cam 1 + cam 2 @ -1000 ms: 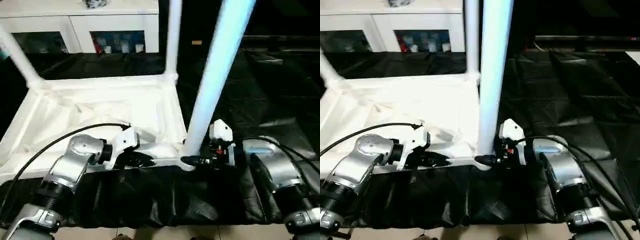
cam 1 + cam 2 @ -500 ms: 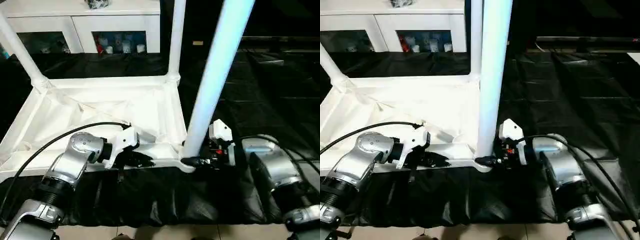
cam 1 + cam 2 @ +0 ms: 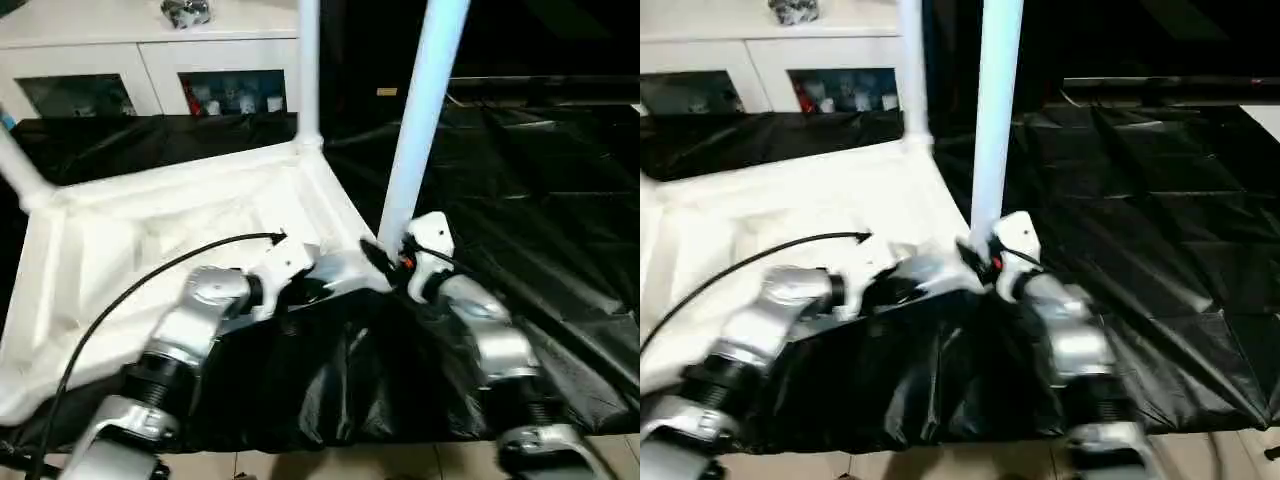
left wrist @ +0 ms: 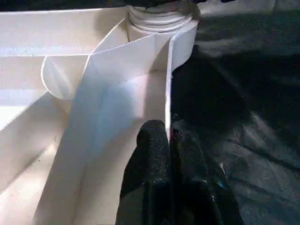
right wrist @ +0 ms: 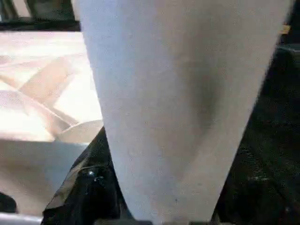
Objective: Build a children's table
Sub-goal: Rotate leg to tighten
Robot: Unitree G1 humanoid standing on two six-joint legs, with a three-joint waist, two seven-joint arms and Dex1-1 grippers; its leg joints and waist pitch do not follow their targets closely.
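Plastic sheeting, black and creased, covered the floor, and on it lay the upturned white tabletop, ribbed underside up, turned so its near left corner sat closest to the robot. Behind it stood a white cabinet with glass doors. Three legs rose from the corner sockets: a far left leg, a far right leg, and the near right leg, the last standing in its socket between the two arms. The left gripper had its black fingers pressed together on the thin rim wall of the tabletop just short of that socket, pinching the edge. The right gripper sat at the foot of the near right leg, its fingers either side of the tube; whether they truly clamped it I could not tell. The risk, as I judged it, lay in that leg: if not fully seated, any sideways pull from the right arm could lever it out of the socket or skew the light tabletop, and the thin rim could slip from the left gripper's narrow pinch.
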